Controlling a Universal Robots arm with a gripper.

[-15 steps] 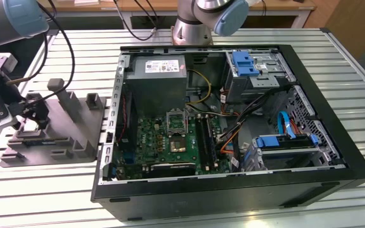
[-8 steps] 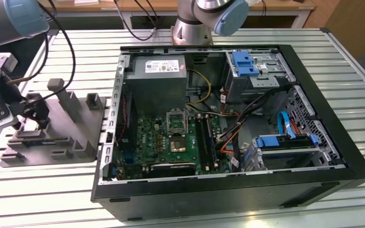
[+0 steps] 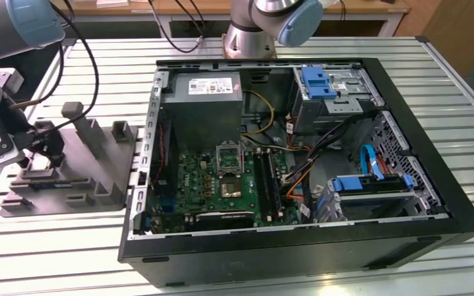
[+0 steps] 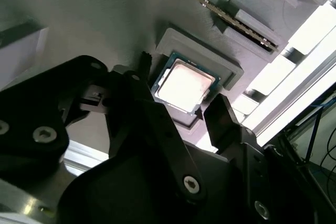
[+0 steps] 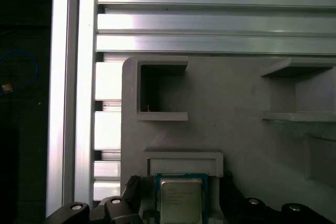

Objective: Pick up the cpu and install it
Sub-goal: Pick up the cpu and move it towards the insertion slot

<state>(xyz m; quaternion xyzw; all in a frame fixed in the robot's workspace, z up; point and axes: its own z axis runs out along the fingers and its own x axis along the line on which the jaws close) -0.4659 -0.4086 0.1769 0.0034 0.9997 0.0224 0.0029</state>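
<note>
Surface: slatted alu table (image 3: 468, 123), wooden bench (image 3: 360, 7) behind. Items: 1 grey tray (image 3: 97, 179) at exterior view's left, 1 open PC case (image 3: 303, 253) beside it, cables (image 3: 320, 148) inside. We find 1 cpu (image 4: 184, 85) (image 5: 180, 200) seated in its tray recess. Gripper (image 3: 44, 161) sits over it, fingers (image 4: 223, 121) apart, one each side; contact w/ cpu cannot be confirmed.

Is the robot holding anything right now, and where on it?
Nothing. The open tool straddles the cpu, which lies in its tray recess, untouched.
</note>
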